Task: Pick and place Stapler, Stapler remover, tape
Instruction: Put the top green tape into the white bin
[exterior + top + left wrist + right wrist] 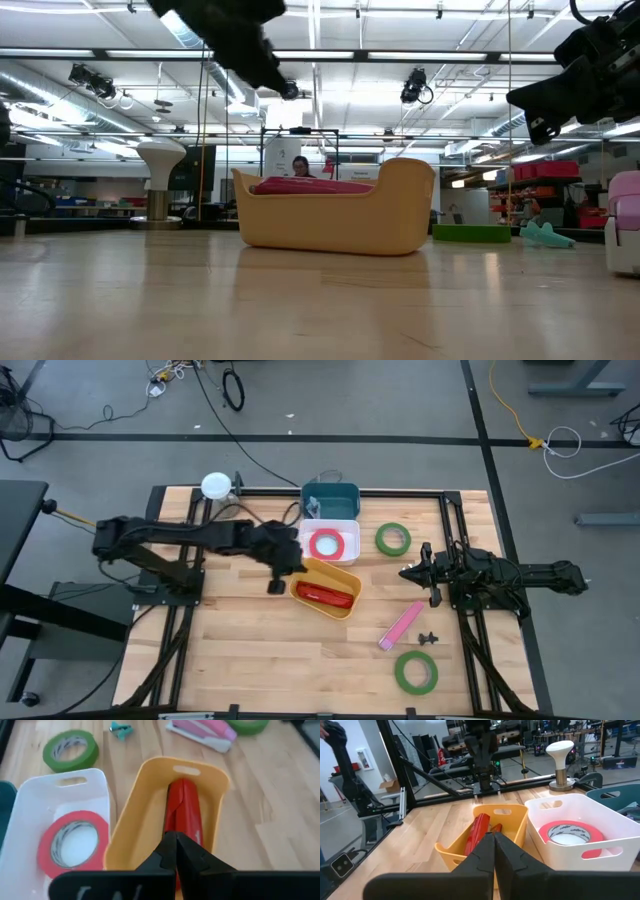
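Seen from above, the left hand [276,586], fingers pressed together and empty, hangs at frame centre just left of the glossy yellow bin [343,577] that holds the red stapler [325,595], while the right hand [408,572], likewise closed, waits centre-right over the wooden bench [250,650].

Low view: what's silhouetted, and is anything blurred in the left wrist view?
Low view: both arms are dark against bright ceiling strip lights; the yellow bin is evenly lit. Left wrist view: the shut left gripper is soft up close, while the red tape and red stapler are clearer.
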Motion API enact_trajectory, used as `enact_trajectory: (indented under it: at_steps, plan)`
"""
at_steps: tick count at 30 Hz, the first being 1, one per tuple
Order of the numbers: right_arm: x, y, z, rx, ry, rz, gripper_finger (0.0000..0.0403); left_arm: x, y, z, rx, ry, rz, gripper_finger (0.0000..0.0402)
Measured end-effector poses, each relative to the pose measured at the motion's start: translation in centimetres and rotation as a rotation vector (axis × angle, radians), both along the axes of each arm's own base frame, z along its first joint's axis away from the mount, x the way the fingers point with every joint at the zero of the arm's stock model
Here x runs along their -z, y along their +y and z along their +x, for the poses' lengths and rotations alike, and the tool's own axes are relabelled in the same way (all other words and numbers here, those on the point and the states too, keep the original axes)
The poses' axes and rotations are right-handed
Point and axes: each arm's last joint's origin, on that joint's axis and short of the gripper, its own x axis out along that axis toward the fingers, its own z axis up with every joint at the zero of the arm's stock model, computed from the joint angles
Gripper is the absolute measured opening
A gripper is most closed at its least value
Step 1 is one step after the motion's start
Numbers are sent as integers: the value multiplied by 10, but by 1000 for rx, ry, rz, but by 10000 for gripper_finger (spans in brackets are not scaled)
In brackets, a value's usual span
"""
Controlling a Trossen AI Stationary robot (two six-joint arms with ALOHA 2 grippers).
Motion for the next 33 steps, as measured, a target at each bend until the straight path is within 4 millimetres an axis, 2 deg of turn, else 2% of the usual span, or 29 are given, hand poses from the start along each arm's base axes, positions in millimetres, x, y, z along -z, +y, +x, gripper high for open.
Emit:
enact_trajectory:
  at_steps: [7, 13, 17, 20, 24, 33]
  plan:
    - [0, 0, 0, 4, 1, 0, 6, 16, -15, -44, 19, -152, -9, 0]
    - [0, 0, 0, 4, 1, 0, 7, 26, -21, -72, -4, -244, -35, 0]
    - [0, 0, 0, 3, 2, 0, 7, 26, -22, -82, -24, -400, -86, 0]
    - [0, 0, 0, 4, 2, 0, 7, 35, -22, -86, -82, -461, -117, 0]
    - [0, 0, 0, 4, 1, 0, 7, 46, -25, -91, -128, -510, -130, 0]
    - [0, 0, 0, 3, 1, 0, 7, 62, -33, -109, -89, -525, -149, 0]
